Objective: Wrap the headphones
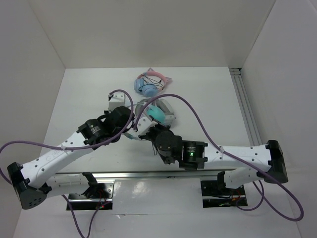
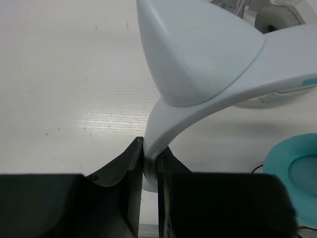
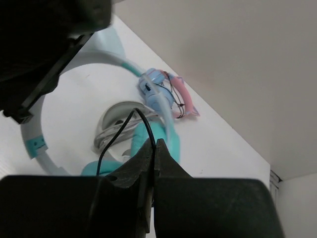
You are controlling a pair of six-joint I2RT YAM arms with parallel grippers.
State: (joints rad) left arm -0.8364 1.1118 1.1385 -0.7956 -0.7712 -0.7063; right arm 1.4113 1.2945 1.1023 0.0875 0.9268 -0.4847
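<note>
The headphones are held up above mid-table, one teal ear cup (image 1: pixel 157 114) showing between the two arms. In the left wrist view my left gripper (image 2: pixel 150 159) is shut on the pale headband (image 2: pixel 208 74), just below its cat-ear point, and a teal ear cup (image 2: pixel 296 173) sits at the right. My right gripper (image 3: pixel 155 147) is shut on the thin black cable (image 3: pixel 119 130), which loops up from the jaws and back down. Behind the loop are the teal cups (image 3: pixel 159 133) and the curved headband (image 3: pixel 30 124). From above, both grippers (image 1: pixel 132 130) (image 1: pixel 145 127) meet close beside the headphones.
A pink-banded, blue-cupped pair (image 1: pixel 151 83) lies farther back. A grey-and-white pair (image 3: pixel 115 118) sits right behind the teal cups. An aluminium rail (image 1: pixel 246 109) runs along the table's right side, and white walls close in the left, back and right.
</note>
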